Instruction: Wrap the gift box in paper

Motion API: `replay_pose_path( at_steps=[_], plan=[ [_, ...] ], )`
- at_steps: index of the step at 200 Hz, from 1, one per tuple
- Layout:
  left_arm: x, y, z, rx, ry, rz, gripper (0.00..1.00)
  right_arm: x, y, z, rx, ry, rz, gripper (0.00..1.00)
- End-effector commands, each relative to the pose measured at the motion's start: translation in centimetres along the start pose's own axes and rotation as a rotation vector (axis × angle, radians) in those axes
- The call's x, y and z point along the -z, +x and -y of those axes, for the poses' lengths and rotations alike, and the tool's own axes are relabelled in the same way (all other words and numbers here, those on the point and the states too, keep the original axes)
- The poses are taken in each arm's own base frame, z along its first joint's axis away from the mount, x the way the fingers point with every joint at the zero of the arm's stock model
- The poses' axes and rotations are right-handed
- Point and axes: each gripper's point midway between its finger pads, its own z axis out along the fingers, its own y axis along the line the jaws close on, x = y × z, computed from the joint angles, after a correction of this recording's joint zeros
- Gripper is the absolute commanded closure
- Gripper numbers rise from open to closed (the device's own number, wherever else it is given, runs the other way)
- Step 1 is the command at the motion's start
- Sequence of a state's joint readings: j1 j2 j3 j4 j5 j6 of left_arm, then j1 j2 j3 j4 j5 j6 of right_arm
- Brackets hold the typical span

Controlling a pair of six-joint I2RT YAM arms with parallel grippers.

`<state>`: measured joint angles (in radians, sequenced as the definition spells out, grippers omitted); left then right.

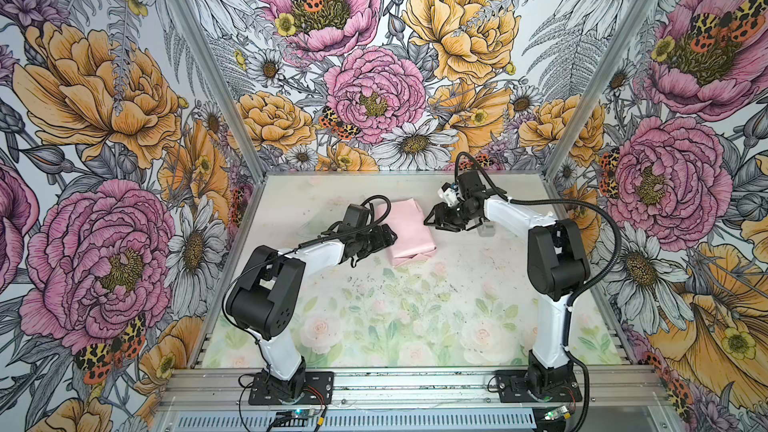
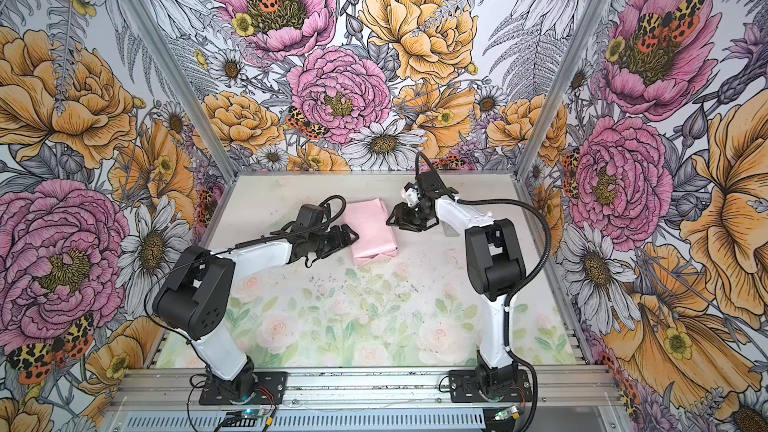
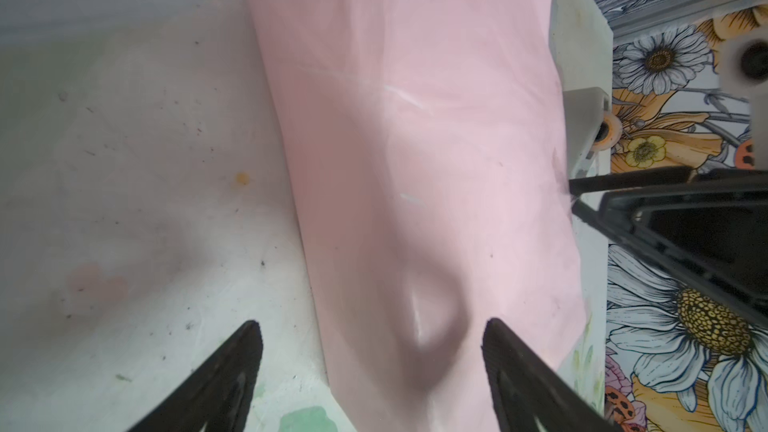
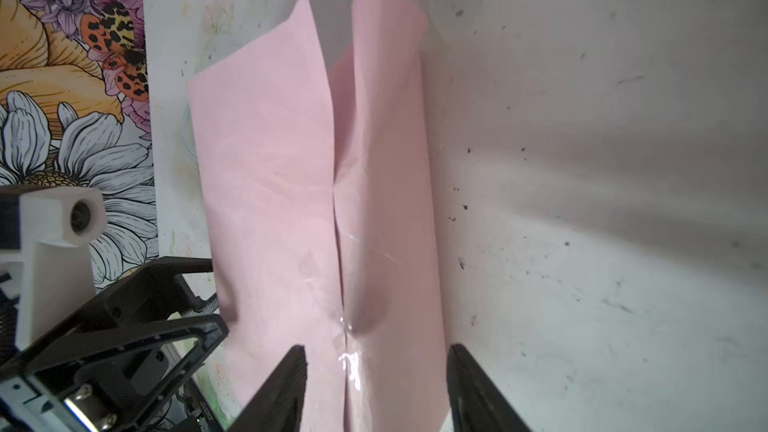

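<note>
Paper [image 1: 409, 230], pink side out, lies folded into a long parcel far out on the bench [image 1: 415, 305], its long axis running away from me; the box is hidden, presumably inside. Left fingers [image 3: 232, 367], spread and empty, sit just beside its near-left flank, arm stretched low. Farther back, right fingers [image 4: 286, 384], spread too, hang at the far-right edge, elbow high, likelier to take the far end.

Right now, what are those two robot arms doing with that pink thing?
They are gift-wrapping. The pink paper is already folded round something hidden inside, lying far back on the table. The left fingers and the right fingers stand open at either side of it, holding nothing. The near end is folded shut; the far end is loose and open.
</note>
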<state>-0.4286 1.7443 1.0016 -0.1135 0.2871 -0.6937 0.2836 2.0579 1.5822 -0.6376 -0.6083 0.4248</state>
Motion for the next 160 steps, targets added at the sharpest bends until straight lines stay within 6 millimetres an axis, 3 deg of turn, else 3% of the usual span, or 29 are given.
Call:
replay_pose_path(
  at_steps=[1,28,72,148,151,160],
  plan=[
    [-0.3,-2.1,2.1,-0.004,0.081,0.042,0.21,-0.6,-0.3,-1.3,0.040,-0.044,-0.023,0.45],
    [-1.2,-2.1,3.0,-0.023,0.107,0.034,0.35,-1.5,0.1,-1.4,0.052,-0.047,-0.041,0.47],
    [-2.8,-1.3,4.2,-0.064,0.129,-0.003,0.46,-1.8,0.6,-2.0,0.097,-0.041,-0.049,0.60],
    [-1.9,-0.5,9.5,-0.302,0.198,0.058,0.56,2.1,0.6,-4.0,0.266,0.031,0.119,0.73],
    [-0.8,-1.0,10.5,-0.319,0.219,0.084,0.57,2.2,0.7,-4.0,0.271,0.033,0.125,0.74],
    [-0.5,-1.0,11.0,-0.353,0.223,0.105,0.59,2.5,1.0,-4.0,0.286,0.038,0.145,0.74]
  ],
)
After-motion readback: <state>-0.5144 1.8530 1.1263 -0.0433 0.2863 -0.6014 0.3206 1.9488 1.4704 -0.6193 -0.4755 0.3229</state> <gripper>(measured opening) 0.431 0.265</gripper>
